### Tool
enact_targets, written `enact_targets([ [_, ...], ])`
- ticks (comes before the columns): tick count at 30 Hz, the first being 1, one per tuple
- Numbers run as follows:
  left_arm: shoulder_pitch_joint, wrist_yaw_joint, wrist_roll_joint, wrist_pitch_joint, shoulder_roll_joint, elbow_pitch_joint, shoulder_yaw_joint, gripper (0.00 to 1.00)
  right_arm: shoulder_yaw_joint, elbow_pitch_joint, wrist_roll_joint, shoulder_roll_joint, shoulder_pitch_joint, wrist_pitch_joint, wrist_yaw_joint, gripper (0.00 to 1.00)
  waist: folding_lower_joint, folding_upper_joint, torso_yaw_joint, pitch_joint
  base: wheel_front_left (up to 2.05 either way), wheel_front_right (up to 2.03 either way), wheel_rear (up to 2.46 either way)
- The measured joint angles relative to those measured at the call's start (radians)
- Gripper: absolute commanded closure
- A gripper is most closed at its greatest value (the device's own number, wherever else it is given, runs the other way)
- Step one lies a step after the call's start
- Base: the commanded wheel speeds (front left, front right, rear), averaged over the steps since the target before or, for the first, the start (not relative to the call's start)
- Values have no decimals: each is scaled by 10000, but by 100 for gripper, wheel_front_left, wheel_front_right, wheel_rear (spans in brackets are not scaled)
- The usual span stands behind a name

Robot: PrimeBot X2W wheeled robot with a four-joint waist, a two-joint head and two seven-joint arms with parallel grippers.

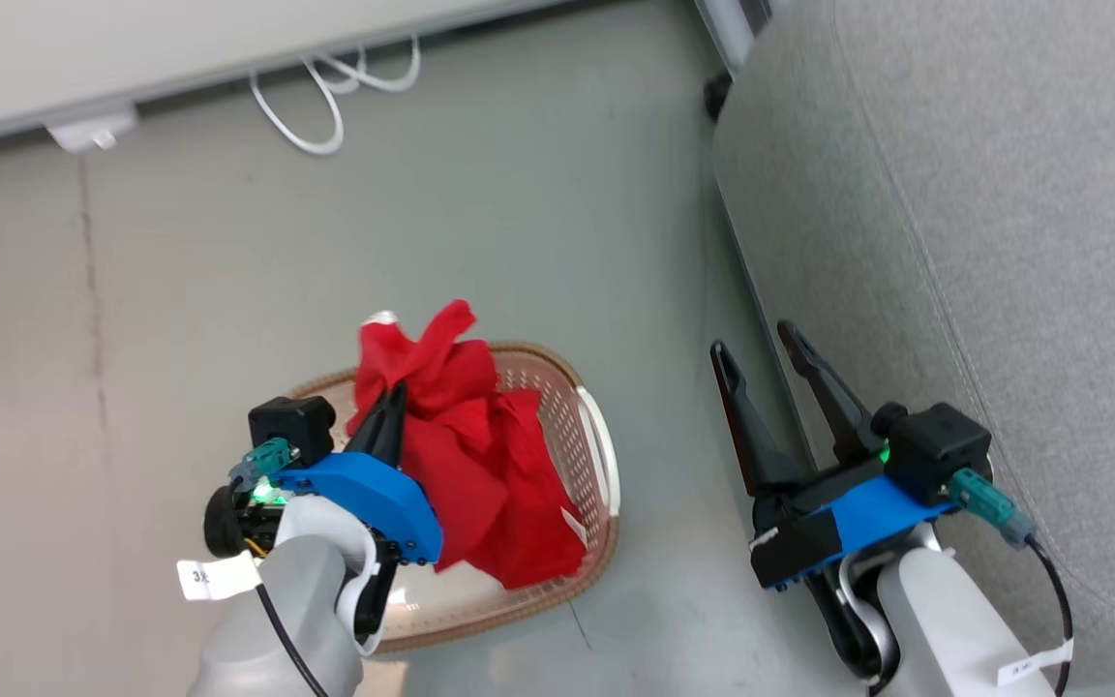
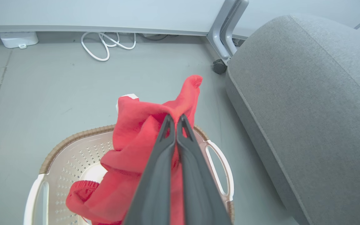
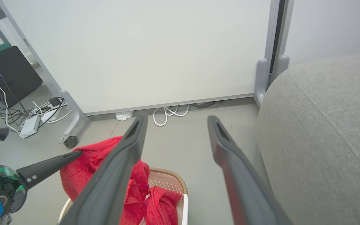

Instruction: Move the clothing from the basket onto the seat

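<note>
The clothing (image 1: 466, 455) is bright red fabric lifted partly out of the basket (image 1: 588, 445), its lower folds still hanging inside. My left gripper (image 1: 393, 399) is shut on the clothing's upper fold. In the left wrist view the fingers (image 2: 167, 150) pinch the red clothing (image 2: 133, 131) above the basket (image 2: 70, 153), with the seat (image 2: 308, 109) to the right. The grey seat (image 1: 983, 194) fills the right side of the head view. My right gripper (image 1: 759, 350) stands open beside the seat's edge, holding nothing. The right wrist view shows its spread fingers (image 3: 123, 162), the clothing (image 3: 92, 159) and the seat (image 3: 330, 131).
White cable loops (image 1: 325, 97) lie on the grey floor by the wall. A castor (image 2: 219, 66) and a grey frame leg (image 2: 227, 28) stand near the seat's far corner. A power strip with more cables (image 3: 30, 125) lies left in the right wrist view.
</note>
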Motion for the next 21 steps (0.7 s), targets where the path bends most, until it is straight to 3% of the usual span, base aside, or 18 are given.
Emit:
enact_targets([
  [21,-3,-29,-917,-27,-54,-2851,-1896,100,-73,-107,-224,-2,1735,748,0,0,0,0,1351,-3090,0,0,0],
])
